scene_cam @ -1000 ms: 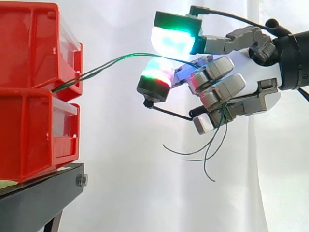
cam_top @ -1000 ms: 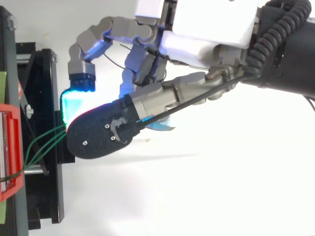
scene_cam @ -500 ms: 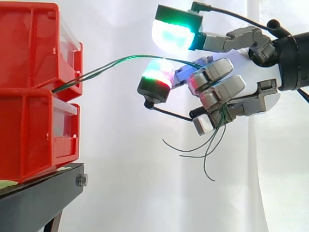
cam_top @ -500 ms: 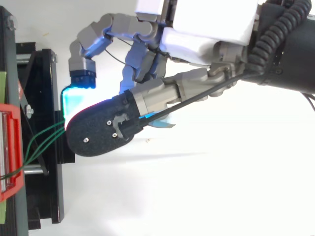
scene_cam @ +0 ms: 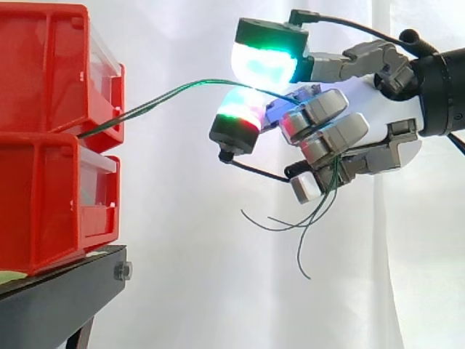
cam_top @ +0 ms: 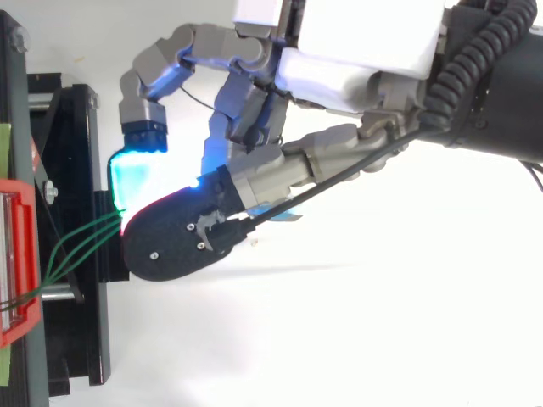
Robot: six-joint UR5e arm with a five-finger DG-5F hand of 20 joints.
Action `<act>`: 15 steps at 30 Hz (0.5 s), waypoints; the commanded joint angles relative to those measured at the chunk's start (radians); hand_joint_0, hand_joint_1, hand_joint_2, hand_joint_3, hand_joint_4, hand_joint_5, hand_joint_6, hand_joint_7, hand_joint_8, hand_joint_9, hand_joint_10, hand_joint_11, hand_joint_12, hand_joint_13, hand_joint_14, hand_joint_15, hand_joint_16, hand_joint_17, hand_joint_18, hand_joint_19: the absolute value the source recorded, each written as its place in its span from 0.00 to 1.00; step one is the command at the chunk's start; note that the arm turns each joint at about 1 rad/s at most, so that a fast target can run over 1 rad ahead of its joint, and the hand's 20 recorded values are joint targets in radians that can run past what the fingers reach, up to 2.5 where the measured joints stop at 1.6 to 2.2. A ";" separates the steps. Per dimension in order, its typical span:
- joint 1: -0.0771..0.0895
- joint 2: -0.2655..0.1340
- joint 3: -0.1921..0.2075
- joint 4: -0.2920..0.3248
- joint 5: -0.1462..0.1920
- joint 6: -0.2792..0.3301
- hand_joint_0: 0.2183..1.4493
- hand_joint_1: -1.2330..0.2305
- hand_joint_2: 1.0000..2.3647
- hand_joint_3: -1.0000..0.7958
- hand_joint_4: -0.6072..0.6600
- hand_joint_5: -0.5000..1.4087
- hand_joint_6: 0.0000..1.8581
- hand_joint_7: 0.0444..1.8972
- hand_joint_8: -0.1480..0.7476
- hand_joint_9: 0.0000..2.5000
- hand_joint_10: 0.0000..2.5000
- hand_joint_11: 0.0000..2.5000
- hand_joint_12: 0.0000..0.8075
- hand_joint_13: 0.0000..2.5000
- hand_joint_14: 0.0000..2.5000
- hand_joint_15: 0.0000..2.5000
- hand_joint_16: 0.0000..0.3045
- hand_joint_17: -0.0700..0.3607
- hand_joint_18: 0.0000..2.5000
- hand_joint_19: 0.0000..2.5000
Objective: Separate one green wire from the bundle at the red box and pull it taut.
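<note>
Beside the red bins, fingers clamped on green wires, upper pad lower than before.

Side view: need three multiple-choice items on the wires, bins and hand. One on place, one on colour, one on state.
1. Where do the green wires leave the bins?
A. Between the upper bin and the lower bin
B. Over the top of the upper bin
C. Out of the lower bin's bottom

2. What colour are both bins?
A. Blue
B. Red
C. Grey

3. What is the hand doing?
A. Held flat and open, clear of the wires
B. Fingers curled round the wires, loose ends hanging below
C. Pressing on the upper bin

Answers:
1 A: the wires emerge at the seam between the stacked bins.
2 B: both bins are red.
3 B: the wires run into the curled fingers and their ends dangle beneath.
</note>
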 commanded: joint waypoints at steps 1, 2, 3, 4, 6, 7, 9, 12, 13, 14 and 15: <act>0.000 0.000 0.000 -0.003 0.000 0.000 0.35 0.27 0.00 0.31 0.58 0.17 0.49 0.53 0.49 0.46 0.22 0.69 0.42 0.59 0.00 0.66 0.18 0.45 0.41 0.26; 0.000 0.000 0.000 -0.001 0.000 0.000 0.35 0.28 0.00 0.31 0.58 0.17 0.49 0.53 0.49 0.47 0.22 0.68 0.42 0.59 0.00 0.66 0.18 0.44 0.41 0.26; 0.000 0.000 0.000 0.000 0.000 0.000 0.35 0.28 0.00 0.31 0.58 0.17 0.49 0.53 0.49 0.46 0.22 0.69 0.43 0.59 0.00 0.66 0.18 0.45 0.41 0.26; 0.001 0.000 0.000 -0.001 0.000 0.000 0.35 0.28 0.00 0.31 0.58 0.17 0.49 0.53 0.50 0.47 0.22 0.68 0.42 0.59 0.00 0.66 0.18 0.44 0.41 0.26; 0.001 0.000 0.000 -0.004 0.000 0.000 0.35 0.28 0.00 0.31 0.58 0.17 0.49 0.53 0.49 0.47 0.22 0.68 0.42 0.59 0.00 0.66 0.18 0.44 0.41 0.26; 0.001 0.000 0.000 -0.004 0.000 0.000 0.35 0.28 0.00 0.30 0.58 0.17 0.49 0.53 0.49 0.46 0.22 0.68 0.42 0.59 0.00 0.66 0.18 0.45 0.41 0.26; 0.001 0.000 0.000 -0.004 0.000 0.000 0.35 0.28 0.00 0.29 0.58 0.17 0.49 0.53 0.49 0.47 0.22 0.68 0.41 0.59 0.00 0.66 0.18 0.44 0.41 0.26; 0.003 0.000 0.000 0.000 0.000 0.000 0.33 0.27 0.00 0.28 0.59 0.17 0.49 0.53 0.49 0.46 0.22 0.68 0.42 0.59 0.00 0.66 0.18 0.44 0.41 0.26; 0.003 0.000 0.000 0.000 0.000 0.000 0.32 0.27 0.00 0.28 0.59 0.17 0.49 0.53 0.49 0.46 0.22 0.68 0.43 0.59 0.00 0.66 0.18 0.45 0.41 0.26; 0.003 0.000 0.000 0.000 0.000 0.000 0.30 0.27 0.00 0.28 0.60 0.17 0.49 0.53 0.50 0.47 0.23 0.68 0.43 0.59 0.00 0.66 0.18 0.45 0.41 0.26; 0.003 0.000 0.000 0.000 0.000 0.000 0.30 0.28 0.00 0.28 0.60 0.17 0.49 0.53 0.49 0.47 0.23 0.67 0.43 0.59 0.00 0.66 0.18 0.45 0.41 0.26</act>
